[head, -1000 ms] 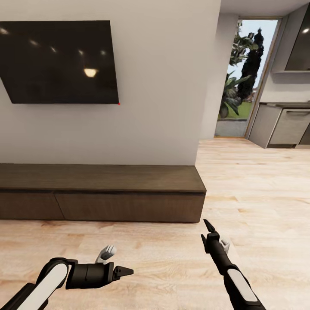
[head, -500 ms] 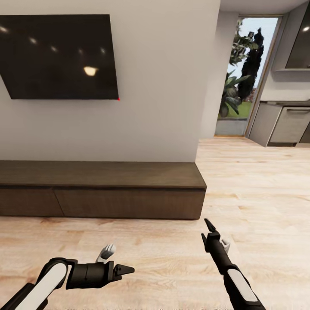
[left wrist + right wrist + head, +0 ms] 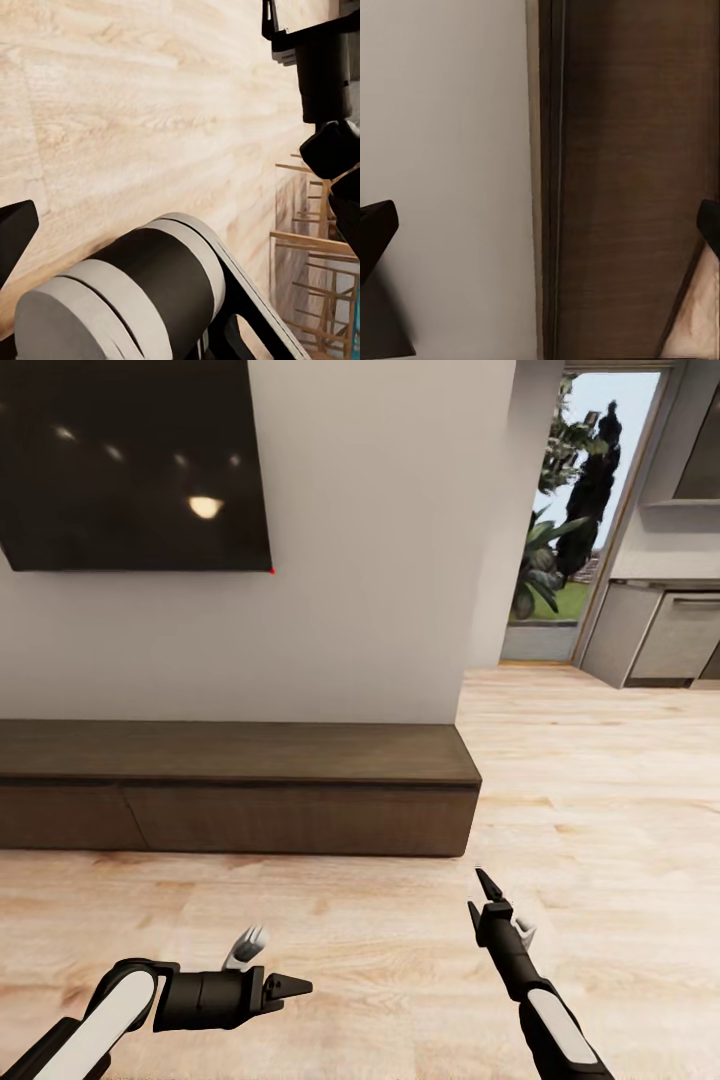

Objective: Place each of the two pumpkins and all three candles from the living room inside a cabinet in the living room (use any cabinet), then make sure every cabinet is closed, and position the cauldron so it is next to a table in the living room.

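Nearest, both arms hang low over the wooden floor [image 3: 360,960]. The left end effector [image 3: 290,989] points sideways toward the right arm; its black tip looks narrow, but I cannot tell if it is open or closed. The right end effector [image 3: 486,887] points forward to the cabinet, and its wrist view shows a finger at each edge with a wide gap, so it is open and holds nothing.

Further, the cabinet [image 3: 240,800] stands along the wall, all fronts closed. The fronts have no handles, so I judge a finger must catch a door edge or seam; the wood is stiff and probably slippery.

Above hangs a dark television [image 3: 135,460]. Farthest, a doorway [image 3: 570,530] shows plants.
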Robot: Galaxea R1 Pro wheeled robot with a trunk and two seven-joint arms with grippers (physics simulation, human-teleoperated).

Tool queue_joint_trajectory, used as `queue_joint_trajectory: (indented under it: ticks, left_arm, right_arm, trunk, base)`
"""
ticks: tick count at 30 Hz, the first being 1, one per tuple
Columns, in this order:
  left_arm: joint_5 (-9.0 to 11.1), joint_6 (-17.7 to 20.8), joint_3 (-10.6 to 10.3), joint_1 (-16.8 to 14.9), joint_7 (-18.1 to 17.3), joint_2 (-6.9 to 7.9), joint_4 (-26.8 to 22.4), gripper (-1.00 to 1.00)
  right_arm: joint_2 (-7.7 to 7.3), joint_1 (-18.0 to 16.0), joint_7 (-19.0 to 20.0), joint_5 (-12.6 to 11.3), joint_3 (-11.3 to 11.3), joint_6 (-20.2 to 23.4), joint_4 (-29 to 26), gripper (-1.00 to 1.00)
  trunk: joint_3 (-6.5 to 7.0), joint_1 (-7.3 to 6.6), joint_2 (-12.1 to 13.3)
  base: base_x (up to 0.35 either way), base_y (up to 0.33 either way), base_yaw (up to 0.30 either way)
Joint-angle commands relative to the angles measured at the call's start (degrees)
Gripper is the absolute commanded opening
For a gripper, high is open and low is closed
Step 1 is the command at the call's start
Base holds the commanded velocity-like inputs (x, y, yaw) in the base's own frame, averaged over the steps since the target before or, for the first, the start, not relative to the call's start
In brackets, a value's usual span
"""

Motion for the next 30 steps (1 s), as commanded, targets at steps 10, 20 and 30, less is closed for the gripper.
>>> queue_joint_trajectory:
  ticks: [10, 20, 30]
  left_arm:
    - [-0.49, 0.04, -0.05, -0.02, -0.59, 0.04, 0.01, 1.00]
    - [-0.49, 0.04, -0.20, 0.03, -0.59, 0.02, -0.74, 1.00]
    - [-0.53, 0.04, -0.25, 0.03, -0.59, 0.02, -0.78, 1.00]
  right_arm:
    - [0.05, -0.03, 0.13, -0.55, -0.30, 0.48, 0.47, 1.00]
    - [0.05, -0.03, 0.44, -0.68, -0.39, 0.35, 0.55, 1.00]
    - [0.05, -0.03, 1.47, -0.55, -0.39, 0.30, 0.56, 1.00]
  trunk:
    - [-2.05, 0.22, -0.15]
    - [-2.05, 0.22, -0.15]
    - [-2.05, 0.22, -0.15]
  base:
    - [0.000, 0.000, 0.000]
    - [0.012, 0.000, 0.000]
    - [0.138, 0.000, 0.000]
